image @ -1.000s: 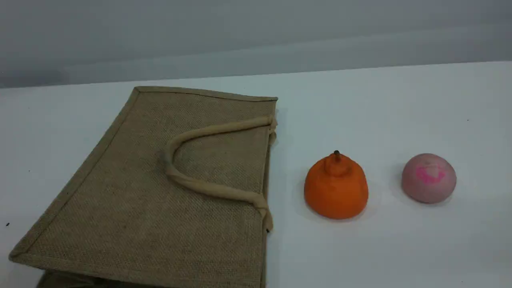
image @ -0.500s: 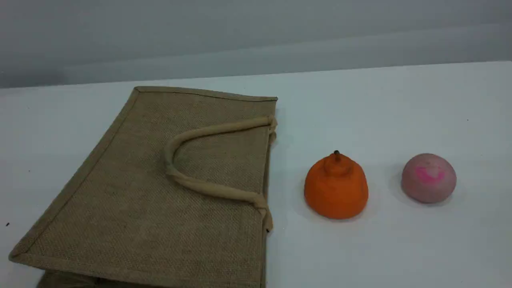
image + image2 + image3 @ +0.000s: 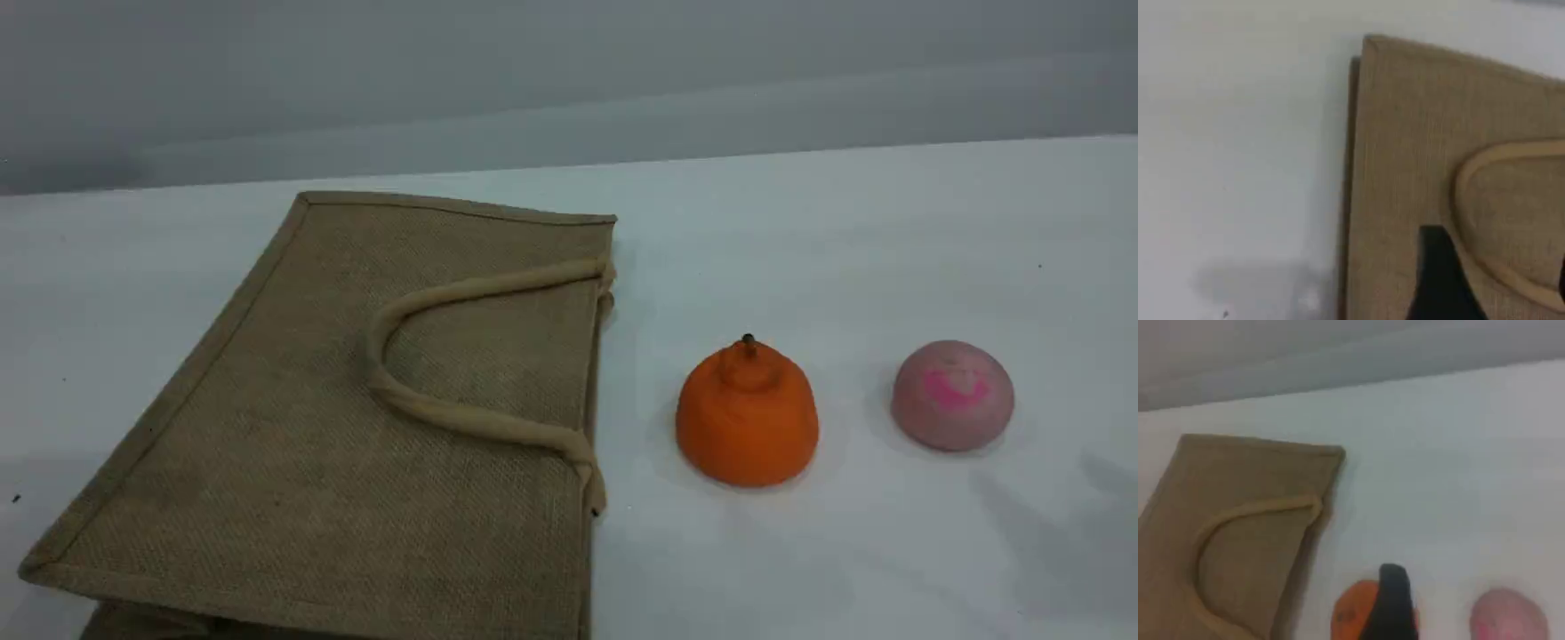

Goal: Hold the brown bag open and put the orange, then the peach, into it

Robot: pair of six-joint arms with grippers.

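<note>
Brown bag (image 3: 356,418): flat on the white table (image 3: 845,231), at 9 o'clock of the fruit; mouth edge faces 3 o'clock, closed.
Handle (image 3: 462,418): beige loop lying on the bag's upper face.
Orange (image 3: 747,418): upright on table, just off the bag's mouth, stem up.
Peach (image 3: 953,396): at 3 o'clock of the orange, apart from it.
Left hand (image 3: 1501,293): above the bag by the handle, jaws wide, empty.
Right hand (image 3: 1395,607): one dark fingertip visible over the orange; wide, holding nothing.
</note>
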